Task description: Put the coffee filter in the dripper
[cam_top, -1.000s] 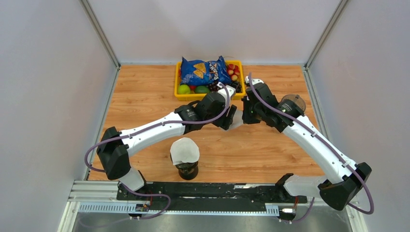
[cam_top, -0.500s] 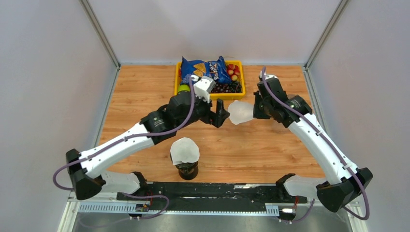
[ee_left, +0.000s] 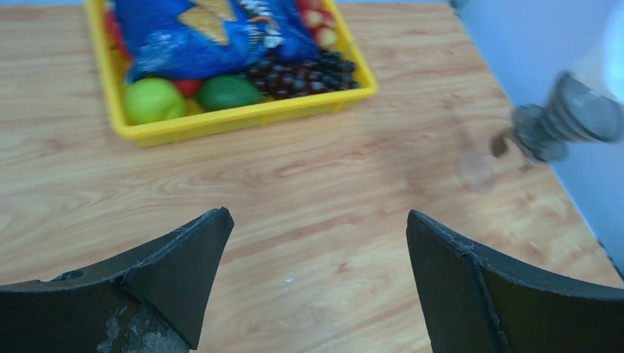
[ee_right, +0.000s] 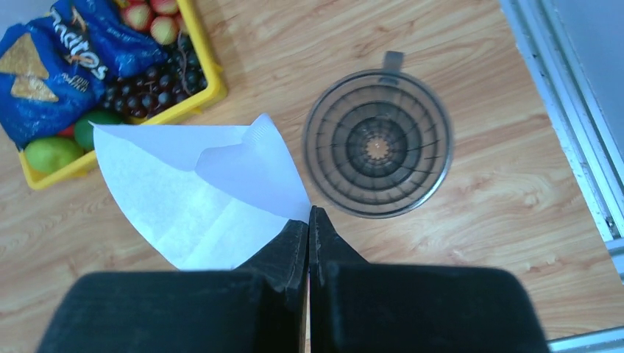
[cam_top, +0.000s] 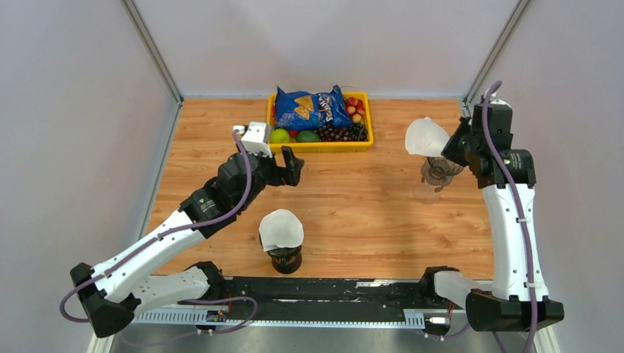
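My right gripper (ee_right: pixel 312 213) is shut on the tip of a white paper coffee filter (ee_right: pixel 199 190), which fans out up and to the left. In the top view the filter (cam_top: pixel 425 137) hangs in the air just left of and above the clear ribbed dripper (cam_top: pixel 440 170). The dripper (ee_right: pixel 378 152) stands upright on the table, empty, to the right of the filter. My left gripper (ee_left: pixel 316 220) is open and empty, high over bare wood; in the top view it (cam_top: pixel 291 163) is left of centre.
A yellow basket (cam_top: pixel 321 145) with a blue chips bag (cam_top: pixel 313 107), green fruit and grapes stands at the back. A dark holder topped with stacked white filters (cam_top: pixel 281 229) stands near the front centre. The right wall rail (ee_right: pixel 566 110) runs close beside the dripper.
My right gripper carried the filter from the table's centre to the right and back, up to the dripper. My left gripper opened wider and drew back left.
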`<action>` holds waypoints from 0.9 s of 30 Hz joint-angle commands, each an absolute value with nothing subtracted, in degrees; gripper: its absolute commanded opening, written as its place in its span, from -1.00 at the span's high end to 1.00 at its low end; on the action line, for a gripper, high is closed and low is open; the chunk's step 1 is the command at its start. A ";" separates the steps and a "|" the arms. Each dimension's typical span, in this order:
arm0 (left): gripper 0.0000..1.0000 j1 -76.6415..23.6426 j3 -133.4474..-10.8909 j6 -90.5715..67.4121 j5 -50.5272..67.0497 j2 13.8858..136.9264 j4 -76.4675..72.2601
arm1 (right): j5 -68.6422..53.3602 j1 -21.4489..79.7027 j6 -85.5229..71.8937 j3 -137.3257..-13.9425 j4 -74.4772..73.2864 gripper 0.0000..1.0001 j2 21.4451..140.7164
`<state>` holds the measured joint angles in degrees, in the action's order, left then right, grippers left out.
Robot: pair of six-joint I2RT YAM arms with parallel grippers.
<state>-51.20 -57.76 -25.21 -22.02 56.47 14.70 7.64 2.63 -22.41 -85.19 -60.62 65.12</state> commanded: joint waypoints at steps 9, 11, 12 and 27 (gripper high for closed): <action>-1.00 -42.19 -51.68 -29.13 -20.28 52.26 14.18 | -0.85 -15.56 -18.25 -84.26 -62.68 1.00 67.24; -1.00 -42.11 -51.81 -29.29 -19.84 52.96 14.30 | -2.29 -15.94 -18.09 -83.03 -62.53 1.00 67.77; -1.00 -42.06 -51.95 -29.36 -19.72 53.52 14.36 | -3.07 -16.08 -18.08 -82.44 -62.35 1.00 67.91; -1.00 -41.66 -52.44 -29.54 -18.38 54.18 15.21 | -2.02 -16.50 -17.73 -80.92 -62.30 0.13 66.48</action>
<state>-41.89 -51.46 -29.28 -19.20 55.24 15.62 -2.63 -16.21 -18.35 -80.25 -62.78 68.36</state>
